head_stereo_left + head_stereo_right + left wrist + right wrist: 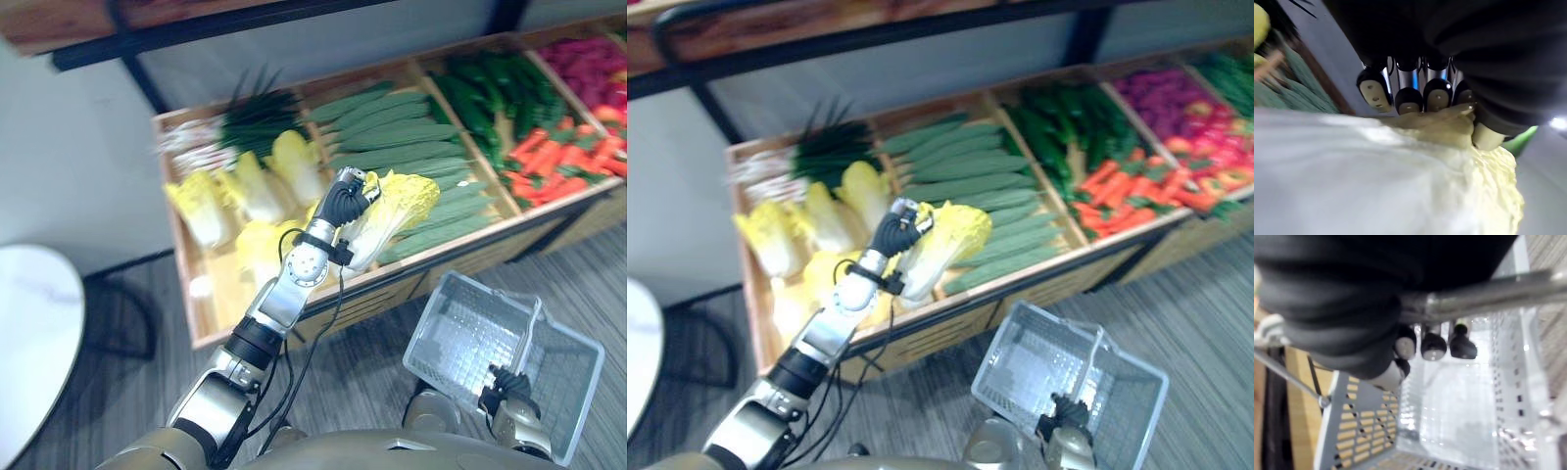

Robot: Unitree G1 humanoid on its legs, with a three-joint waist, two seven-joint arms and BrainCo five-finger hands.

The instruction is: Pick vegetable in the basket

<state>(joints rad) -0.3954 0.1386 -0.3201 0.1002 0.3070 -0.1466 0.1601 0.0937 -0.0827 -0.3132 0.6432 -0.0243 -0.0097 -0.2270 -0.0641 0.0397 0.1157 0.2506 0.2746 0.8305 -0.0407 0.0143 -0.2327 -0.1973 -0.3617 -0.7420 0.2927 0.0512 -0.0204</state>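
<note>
The wooden produce stand point(460, 259) runs across the back. Just in front of it hangs the clear basket point(470, 338), its handle wrapped by the right hand point(509, 384). Above the stand's front rim, the left hand point(348, 201) clutches a napa cabbage point(397, 211).

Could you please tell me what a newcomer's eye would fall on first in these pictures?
First, the left hand, its fingers curled round a pale yellow cabbage held up in front of the wooden display of cucumbers and carrots. Next, the empty grey basket at lower right, hanging by its handle from the right hand.
</note>
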